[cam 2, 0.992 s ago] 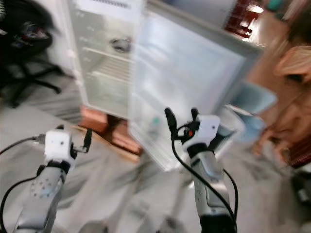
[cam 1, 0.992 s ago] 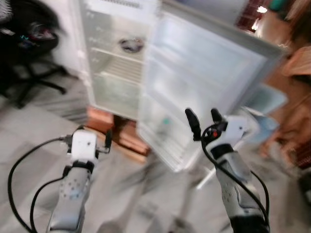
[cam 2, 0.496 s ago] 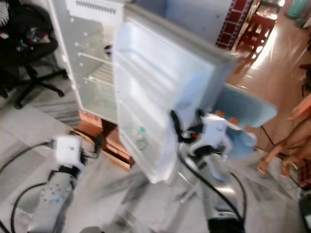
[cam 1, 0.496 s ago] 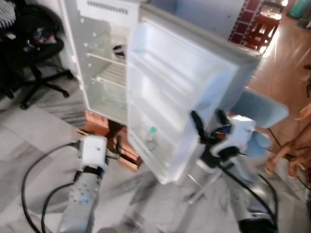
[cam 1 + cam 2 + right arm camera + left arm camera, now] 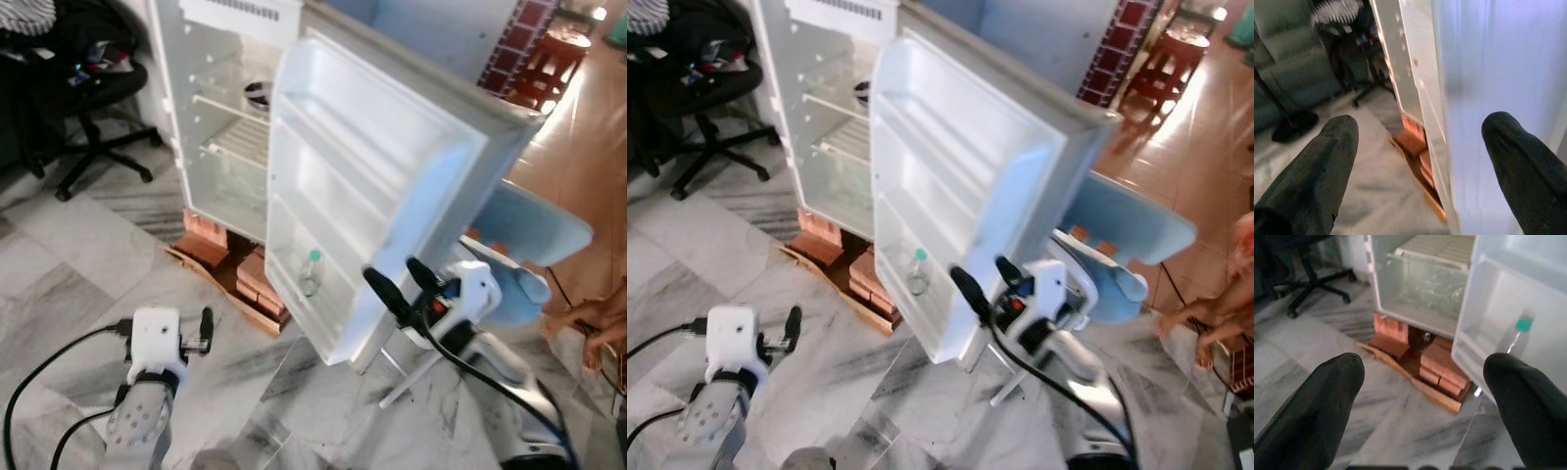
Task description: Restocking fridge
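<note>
Fridge door [image 5: 377, 196], white, stiff and light-swinging, stands open; take its outer edge. Right gripper [image 5: 403, 285], at five o'clock, spreads empty fingers around that edge; left gripper [image 5: 1422, 382] likewise gapes empty.

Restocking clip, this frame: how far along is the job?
Done: the white fridge door stands wide open, and one clear bottle with a green cap sits in its bottom door shelf. A dark bowl is on an upper wire shelf. In hand: nothing; the right gripper is open by the door's edge, and the left gripper is open, well above the marble floor. Left: most shelves look bare.
</note>
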